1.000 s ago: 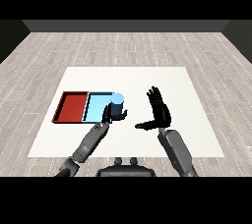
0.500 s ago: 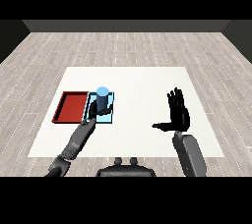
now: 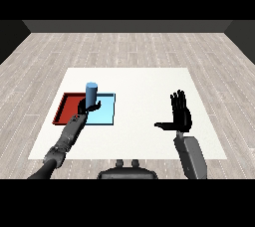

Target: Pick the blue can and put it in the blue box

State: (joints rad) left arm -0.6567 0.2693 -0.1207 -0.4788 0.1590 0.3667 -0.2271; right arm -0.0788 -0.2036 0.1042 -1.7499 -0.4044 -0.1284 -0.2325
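The blue can (image 3: 91,92) stands upright over the left part of the light blue tray (image 3: 105,113), close to the red tray (image 3: 66,108). My left hand (image 3: 88,106) is curled round the can's lower half. Whether the can touches the tray floor I cannot tell. My right hand (image 3: 181,115) is held up over the table's right side, fingers straight and thumb out to the left, holding nothing.
The red tray and the light blue tray lie side by side on the white table (image 3: 139,84). My left forearm (image 3: 67,139) crosses the table's front left part. The wooden floor surrounds the table.
My left hand has carried the blue can leftward and a little up over the light blue tray. My right hand has drifted right, away from the trays.
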